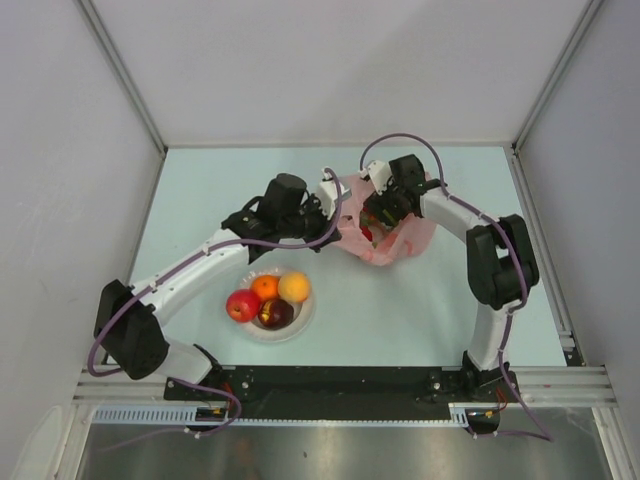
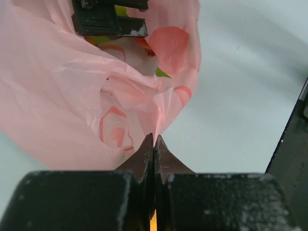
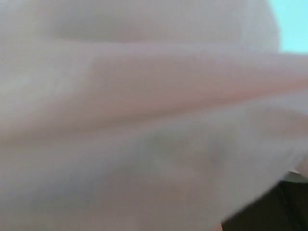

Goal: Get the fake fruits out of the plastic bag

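Top external view: the pink plastic bag [image 1: 395, 240] lies crumpled on the desk [image 1: 400, 320] between the tips of the two arms, beyond and to the right of the white plate [image 1: 303, 322]. The plate holds a red apple [image 1: 242, 305], an orange ball [image 1: 265, 287], a yellow-orange fruit [image 1: 294, 287] and a dark purple fruit [image 1: 276, 314]. A red piece [image 1: 366, 236] shows inside the bag's mouth. Left wrist view has the left fingers [image 2: 148, 153] pressed together, pinching a fold of the bag's edge. The right fingers [image 2: 108, 21] reach into the bag. Pink film blurs the right wrist view, so I cannot tell their spread.
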Available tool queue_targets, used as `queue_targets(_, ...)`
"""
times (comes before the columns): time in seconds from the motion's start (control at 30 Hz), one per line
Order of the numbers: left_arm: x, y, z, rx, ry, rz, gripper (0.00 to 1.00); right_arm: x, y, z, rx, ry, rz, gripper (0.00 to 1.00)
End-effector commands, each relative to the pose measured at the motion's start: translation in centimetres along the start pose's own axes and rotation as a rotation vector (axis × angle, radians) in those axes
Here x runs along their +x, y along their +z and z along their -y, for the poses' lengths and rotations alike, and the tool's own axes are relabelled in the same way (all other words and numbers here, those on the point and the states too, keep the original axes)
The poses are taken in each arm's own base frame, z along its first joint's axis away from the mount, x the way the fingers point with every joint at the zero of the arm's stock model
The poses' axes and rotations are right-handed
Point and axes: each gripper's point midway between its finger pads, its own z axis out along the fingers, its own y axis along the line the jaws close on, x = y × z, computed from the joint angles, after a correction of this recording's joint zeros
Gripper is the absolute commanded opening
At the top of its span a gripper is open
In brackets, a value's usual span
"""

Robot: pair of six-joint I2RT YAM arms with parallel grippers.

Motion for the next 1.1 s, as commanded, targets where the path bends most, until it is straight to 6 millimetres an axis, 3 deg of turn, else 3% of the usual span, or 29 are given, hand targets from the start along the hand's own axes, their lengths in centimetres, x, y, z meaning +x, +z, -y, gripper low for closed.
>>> queue_targets(0.0, -2.0, 0.2, 0.0, 0.006, -0.007, 0.044, 0.0, -1.5, 1.9, 2.1, 0.049, -0.07, 0.018, 0.86)
queue_targets(0.07, -2.3, 0.4, -0.1, 0.005, -0.007, 0.045, 0.0, -0.5, 3.4, 1.7, 0.025, -0.079, -0.012, 0.8)
queue_targets(0.17, -2.6, 0.7, -0.2, 0.004, -0.006, 0.048, 0.0, -0.7, 3.5, 1.4, -0.01, -0.082, -0.015, 0.69)
queue_targets(0.37, -3.4, 1.0, -0.4, 0.001, -0.004, 0.072, 0.0, -2.1, -0.1, 1.1, -0.058, -0.052, 0.026, 0.37)
queue_targets(0.47, -3.9, 1.1, -0.5, -0.003, -0.011, 0.088, 0.0, -5.0, -4.4, 0.9, -0.07, -0.032, 0.129, 0.34)
queue_targets(0.5, -4.4, 1.0, -0.5, -0.004, -0.007, 0.102, 0.0, -6.5, -6.8, 1.1, -0.068, -0.032, 0.186, 0.33)
queue_targets(0.53, -4.8, 1.1, -0.6, -0.004, -0.006, 0.112, 0.0, -7.1, -8.3, 0.3, -0.105, -0.024, 0.217, 0.33)
queue_targets(0.6, -5.6, 1.1, -1.1, -0.03, -0.02, 0.124, 0.0, -7.9, -10.6, -0.6, -0.142, -0.018, 0.26, 0.33)
queue_targets(0.63, -5.9, 1.1, -1.3, -0.037, -0.024, 0.133, 0.0, -8.5, -13.1, -1.3, -0.171, -0.014, 0.298, 0.33)
queue_targets(0.7, -6.8, 1.0, -2.3, -0.067, -0.042, 0.15, 0.01, -8.2, -15.4, -2.9, -0.231, -0.014, 0.306, 0.33)
queue_targets(0.77, -7.4, 0.7, -3.2, -0.078, -0.094, 0.158, 0.1, -8.7, -18.5, -4.5, -0.277, -0.056, 0.357, 0.33)
queue_targets(0.8, -8.0, 0.4, -3.5, -0.08, -0.1, 0.17, 0.31, -8.2, -19.3, -6.0, -0.312, -0.079, 0.349, 0.33)
queue_targets(0.83, -8.3, 0.1, -3.7, -0.084, -0.106, 0.172, 0.45, -8.6, -21.3, -6.9, -0.322, -0.108, 0.392, 0.33)
queue_targets(0.87, -8.6, -0.4, -4.4, -0.099, -0.123, 0.183, 0.7, -8.5, -22.1, -7.9, -0.338, -0.153, 0.407, 0.34)
queue_targets(0.9, -9.2, -1.3, -4.9, -0.127, -0.128, 0.203, 0.77, -8.9, -22.9, -10.5, -0.384, -0.216, 0.423, 0.34)
queue_targets(1.0, -9.8, -3.4, -6.8, -0.185, -0.158, 0.234, 0.94, -8.8, -24.0, -14.4, -0.415, -0.356, 0.46, 0.34)
queue_targets(1.07, -10.4, -5.6, -8.1, -0.23, -0.173, 0.274, 1.0, -8.1, -23.1, -18.4, -0.481, -0.446, 0.45, 0.34)
